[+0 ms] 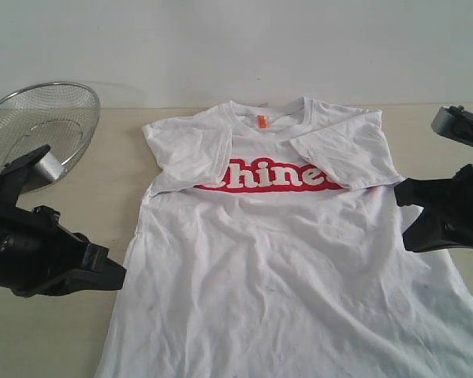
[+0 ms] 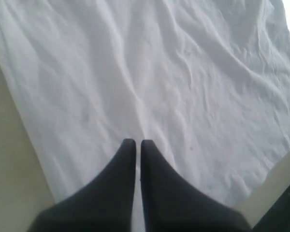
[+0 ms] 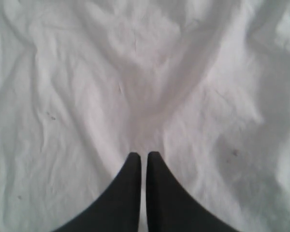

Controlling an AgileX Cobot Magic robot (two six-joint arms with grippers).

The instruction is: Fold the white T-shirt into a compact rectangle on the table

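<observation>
The white T-shirt is laid flat on the bench, its long axis running away from the exterior camera, collar farthest. Both sleeves are folded inward, hiding the ends of the red lettering. The hem is cut off by the frame. The cotton is creased. The left jaws and right jaws are clenched on nothing, with wrinkled cloth seen beyond their tips.

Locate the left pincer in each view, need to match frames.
Exterior: left pincer at lower left, tip by the shirt's side edge.
Left wrist: pincer in the foreground, shut, over the shirt near its edge.
Right wrist: not in it; the dark tips there are the right pincer.
Shared landmark: the wrinkled white shirt.
</observation>
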